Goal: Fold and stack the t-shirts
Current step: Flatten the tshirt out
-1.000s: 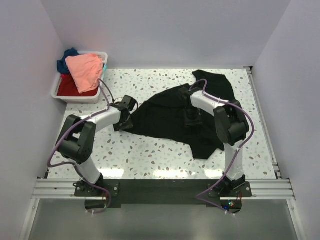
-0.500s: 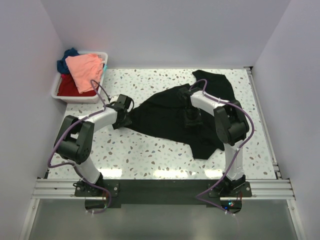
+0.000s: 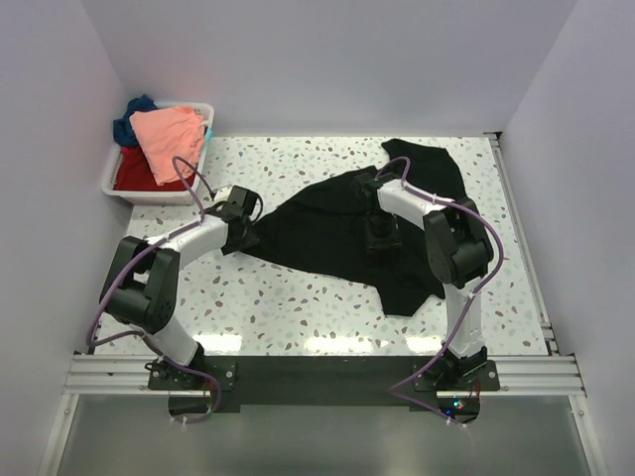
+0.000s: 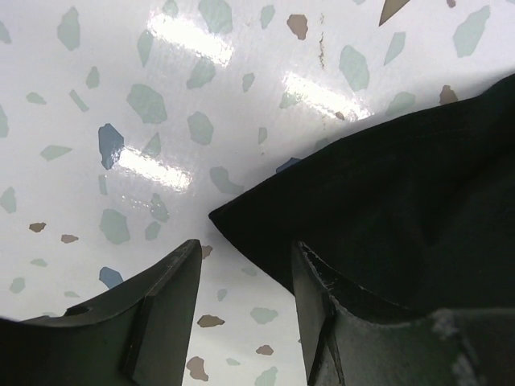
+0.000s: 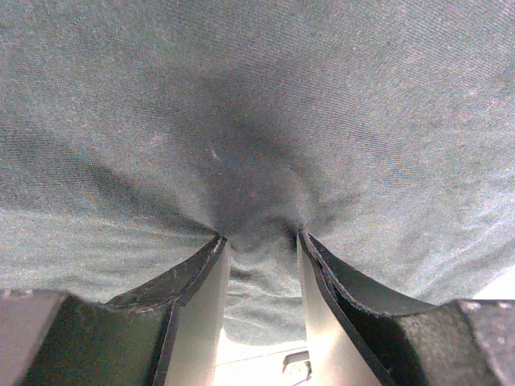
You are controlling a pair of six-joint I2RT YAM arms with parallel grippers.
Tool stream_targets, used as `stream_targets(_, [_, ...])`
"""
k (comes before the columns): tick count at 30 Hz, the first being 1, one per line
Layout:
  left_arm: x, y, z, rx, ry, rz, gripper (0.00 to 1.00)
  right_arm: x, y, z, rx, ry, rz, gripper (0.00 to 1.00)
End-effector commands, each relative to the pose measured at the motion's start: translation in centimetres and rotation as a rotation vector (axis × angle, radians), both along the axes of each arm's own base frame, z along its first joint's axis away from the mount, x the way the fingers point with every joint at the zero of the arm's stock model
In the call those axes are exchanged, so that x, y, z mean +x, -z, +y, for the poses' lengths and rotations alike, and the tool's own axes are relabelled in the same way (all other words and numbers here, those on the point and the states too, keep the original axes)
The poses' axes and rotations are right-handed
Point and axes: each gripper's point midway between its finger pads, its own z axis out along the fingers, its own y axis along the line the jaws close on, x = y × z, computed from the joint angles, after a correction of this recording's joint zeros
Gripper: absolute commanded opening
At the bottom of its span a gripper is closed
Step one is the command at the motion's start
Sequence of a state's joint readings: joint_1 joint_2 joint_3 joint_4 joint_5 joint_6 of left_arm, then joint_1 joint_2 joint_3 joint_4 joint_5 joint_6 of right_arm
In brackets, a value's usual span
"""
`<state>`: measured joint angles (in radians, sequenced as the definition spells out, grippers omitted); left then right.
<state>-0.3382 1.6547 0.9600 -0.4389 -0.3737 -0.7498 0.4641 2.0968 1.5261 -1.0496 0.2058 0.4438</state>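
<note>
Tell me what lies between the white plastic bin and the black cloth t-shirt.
In the top view, bare speckled tabletop, plus the open left gripper at the black cloth t-shirt's edge.

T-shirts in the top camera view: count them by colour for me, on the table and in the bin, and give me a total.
Black cloth t-shirt, spread on the speckled table: 1
Salmon-pink cloth t-shirt, topmost in the white plastic bin: 1
Red cloth t-shirt, in the bin: 1
Dark blue cloth t-shirt, at the bin's far corner: 1
Total: 4

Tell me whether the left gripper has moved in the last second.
Yes. The left gripper has shifted slightly, toward the white bin, at the black t-shirt corner.
</note>
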Motion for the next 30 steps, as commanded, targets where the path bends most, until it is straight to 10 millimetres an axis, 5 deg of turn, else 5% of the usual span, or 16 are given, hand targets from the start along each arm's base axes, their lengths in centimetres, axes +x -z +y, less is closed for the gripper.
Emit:
stream_targets(1, [1.5,-2.1,0.6,-0.009,-0.044,-0.077,0.53,2.3,3.9,0.5,0.006,0.021,-0.055,0.45])
stream_targets(16, [2.1,2.8,0.4,-0.086,-0.044,-0.021,0.49,2.2,3.7,0.2,-0.011,0.017,-0.046,0.45])
stream_targets(19, [2.0,3.2,0.1,-0.094,-0.037,-0.008,0.38,2.3,3.6,0.2,-0.016,0.015,-0.052,0.44])
stream_targets(25, [2.0,2.8,0.2,-0.084,-0.030,0.000,0.00,2.4,3.4,0.2,-0.015,0.023,-0.058,0.44])
stream_targets(30, [2.5,1.3,0.5,-0.067,-0.022,-0.032,0.00,2.5,3.3,0.2,-0.017,0.027,-0.064,0.45])
